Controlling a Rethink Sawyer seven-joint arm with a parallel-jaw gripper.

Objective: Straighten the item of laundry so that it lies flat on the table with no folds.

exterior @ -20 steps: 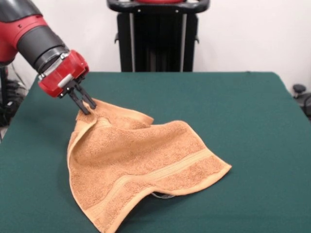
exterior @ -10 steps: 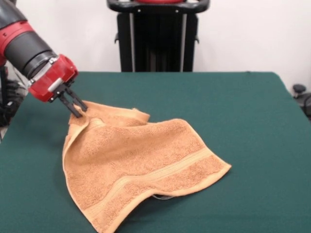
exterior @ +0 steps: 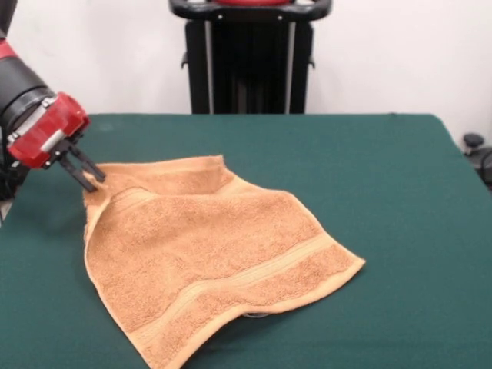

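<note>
The orange-tan terry towel (exterior: 207, 250) lies on the dark green table (exterior: 369, 169), left of centre, spread wide but rumpled. One woven band runs across its near part. Its far edge is folded over, and the near right edge lifts a little off the table. My gripper (exterior: 94, 181), black fingers on a red wrist, comes in low from the left edge and is shut on the towel's far left corner, holding it slightly above the table. A bit of white tag shows under the near edge.
The robot's black pedestal (exterior: 250, 58) stands behind the table's far edge. A dark object (exterior: 475, 146) sits off the table at the right edge. Bare green felt lies to the right of the towel.
My gripper has moved left and slightly down with the towel's corner in it. The towel's far edge has been drawn out to the left and lies flatter.
</note>
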